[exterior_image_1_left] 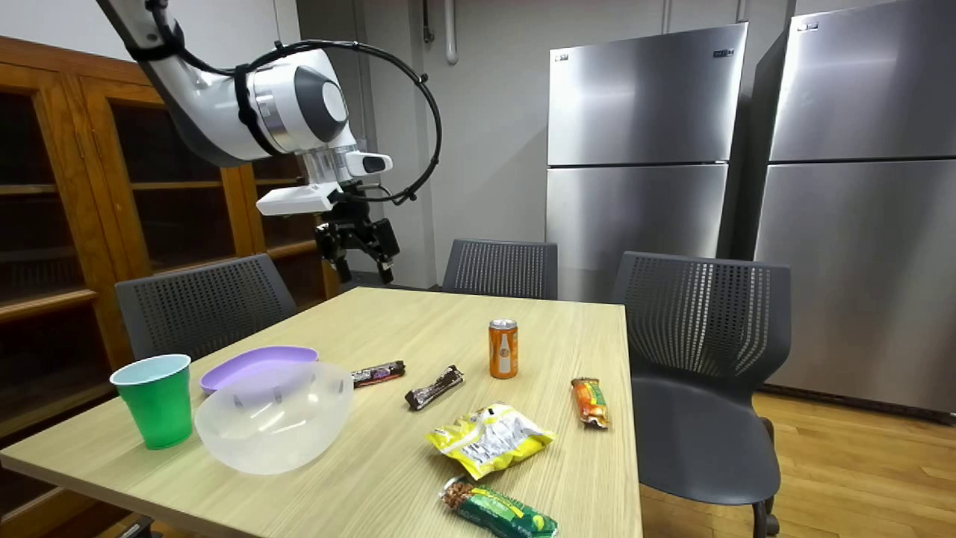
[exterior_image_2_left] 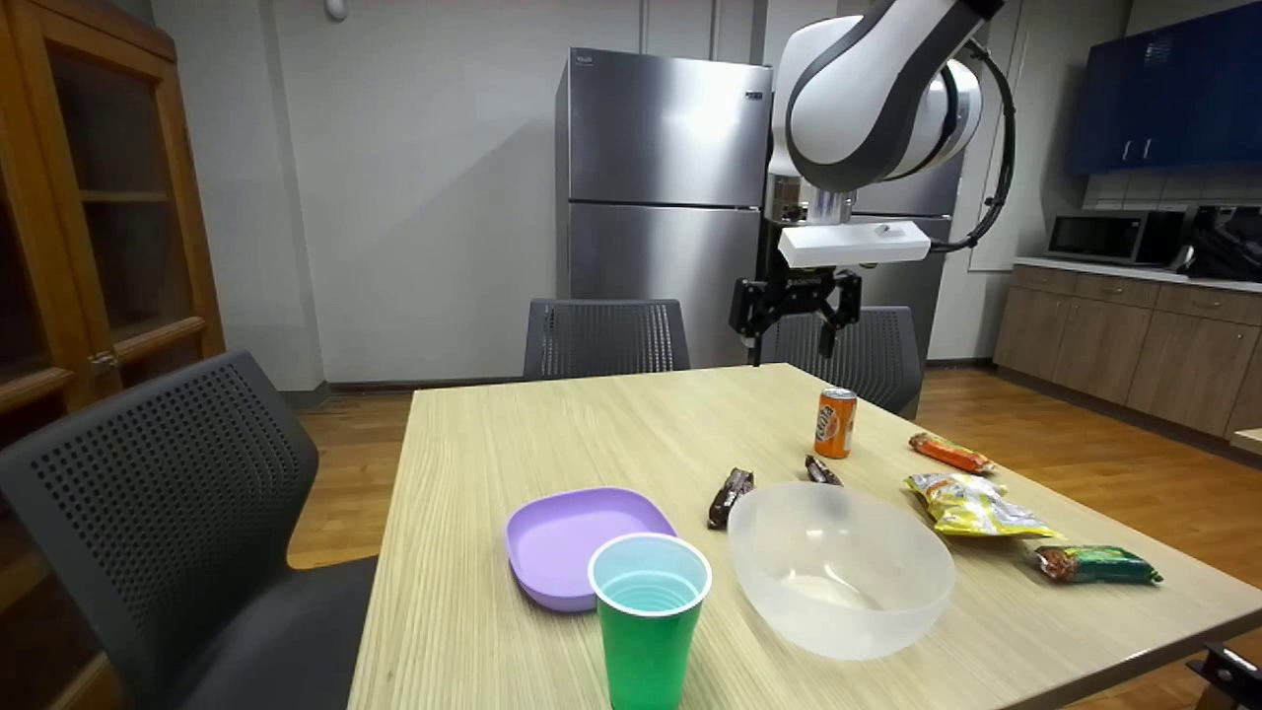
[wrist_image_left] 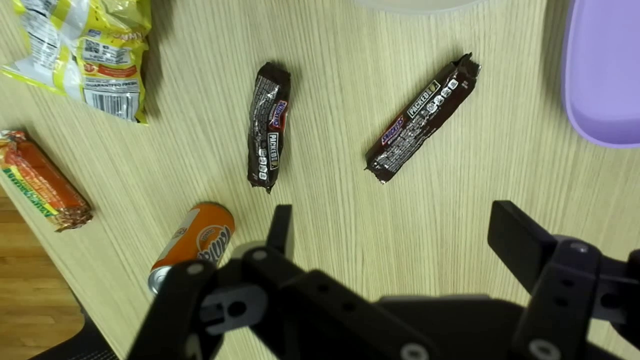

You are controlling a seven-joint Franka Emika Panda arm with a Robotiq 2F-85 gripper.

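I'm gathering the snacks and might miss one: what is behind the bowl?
In an exterior view, the plate and a dark bar show partly behind the bowl. It covers some of the plate and, it seems, the bar's end.

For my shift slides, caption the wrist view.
Past the open gripper, two Snickers bars, a Fanta can and a purple plate on the table.

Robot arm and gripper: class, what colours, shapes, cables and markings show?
The arm is rounded and white with dark grey trim; a black cable loops off it, held by black straps. The gripper is black, with angular links and small pale lettering.
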